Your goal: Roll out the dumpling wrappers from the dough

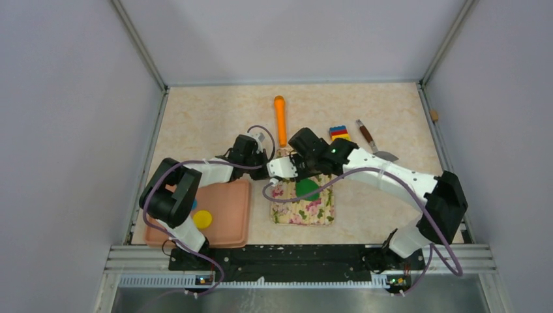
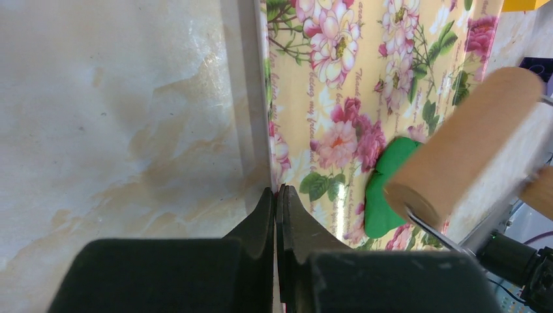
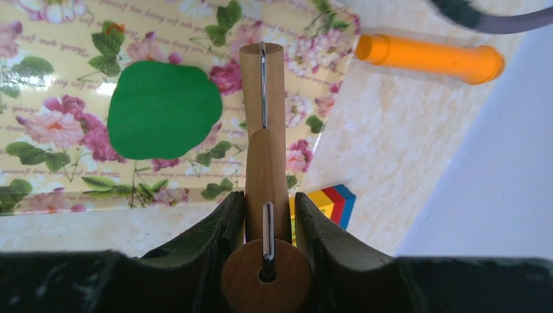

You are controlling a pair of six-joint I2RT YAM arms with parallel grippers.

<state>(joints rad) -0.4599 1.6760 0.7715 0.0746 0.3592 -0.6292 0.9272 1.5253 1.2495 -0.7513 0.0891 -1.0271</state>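
Dough (image 3: 163, 111): flattened green piece, laid on the floral mat (image 1: 303, 212).
Roller (image 3: 263, 85): held over the mat, just beside the dough.
Right gripper (image 3: 267, 207): clamped on the roller handle.
Left gripper (image 2: 279, 195): fingers pressed together, positioned at the mat's edge.

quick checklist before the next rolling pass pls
1. Roller gripped by right gripper: ok.
2. Left gripper shut, tips at the floral mat edge: ok.
3. Dough lying on the mat: ok.
4. Roller touching dough: cannot tell.
5. Dough a neat round: not ok, outline uneven.
6. Orange stick off the mat: ok.
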